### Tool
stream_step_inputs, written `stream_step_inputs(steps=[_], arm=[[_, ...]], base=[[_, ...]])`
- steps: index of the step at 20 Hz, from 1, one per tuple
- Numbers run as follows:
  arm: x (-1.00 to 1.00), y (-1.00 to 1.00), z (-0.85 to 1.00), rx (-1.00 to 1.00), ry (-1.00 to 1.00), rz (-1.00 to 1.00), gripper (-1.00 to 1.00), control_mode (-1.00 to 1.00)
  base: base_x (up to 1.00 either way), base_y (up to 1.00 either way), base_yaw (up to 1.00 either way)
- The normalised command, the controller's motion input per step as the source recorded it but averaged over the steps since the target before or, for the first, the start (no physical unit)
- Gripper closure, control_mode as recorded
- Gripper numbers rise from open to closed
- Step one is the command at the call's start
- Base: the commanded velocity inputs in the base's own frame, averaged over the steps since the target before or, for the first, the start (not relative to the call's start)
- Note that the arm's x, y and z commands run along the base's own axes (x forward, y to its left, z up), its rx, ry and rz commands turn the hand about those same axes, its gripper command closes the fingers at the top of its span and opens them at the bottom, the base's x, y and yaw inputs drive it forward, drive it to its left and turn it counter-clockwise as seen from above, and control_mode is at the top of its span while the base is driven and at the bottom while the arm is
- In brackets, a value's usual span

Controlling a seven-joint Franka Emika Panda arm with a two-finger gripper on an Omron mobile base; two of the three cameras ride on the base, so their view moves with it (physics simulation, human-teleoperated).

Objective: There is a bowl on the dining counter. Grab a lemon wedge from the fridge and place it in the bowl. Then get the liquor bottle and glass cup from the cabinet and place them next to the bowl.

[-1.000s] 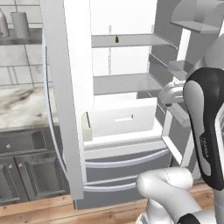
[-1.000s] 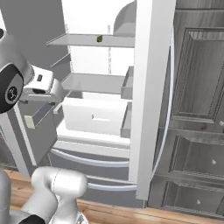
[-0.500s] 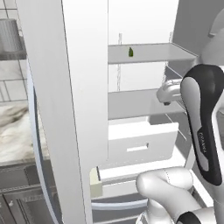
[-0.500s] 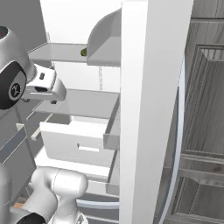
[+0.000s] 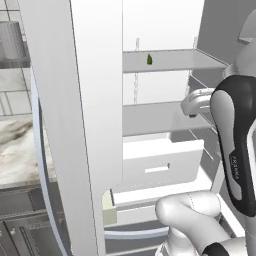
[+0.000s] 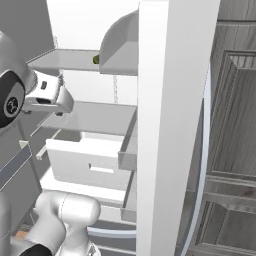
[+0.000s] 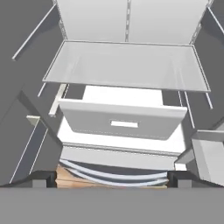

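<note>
Open, the fridge [image 5: 95,125] holds the lemon wedge [image 5: 149,59] on its top shelf; pincer [image 7: 112,177] fingers apart.

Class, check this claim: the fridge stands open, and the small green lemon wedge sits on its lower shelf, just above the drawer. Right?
Not quite. The fridge is open, but the lemon wedge sits on the upper shelf, not the lower one above the drawer. The left base view shows it.

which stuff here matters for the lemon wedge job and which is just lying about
Belongs to the job:
- lemon wedge, on the upper shelf
- fridge, doors open
- end effector, open, holding nothing

Just there:
- white drawer, pulled out
- lower shelf
- marble worktop
- grey cabinet doors
</note>
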Motion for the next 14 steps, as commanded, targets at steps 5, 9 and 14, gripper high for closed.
stream_step_inputs(steps=[5, 9, 14], arm=[[-0.1, 0.0, 0.4, 0.01, -0.32, 0.0, -1.0, -1.0], [0.01, 0.0, 0.47, 0.03, -0.22, 0.0, -1.0, -1.0], [0.27, 0.05, 0.59, 0.01, -0.11, 0.0, -1.0, -1.0]], base=[[0.0, 0.0, 0.0], [0.0, 0.0, 0.0], [0.0, 0.0, 0.0]])
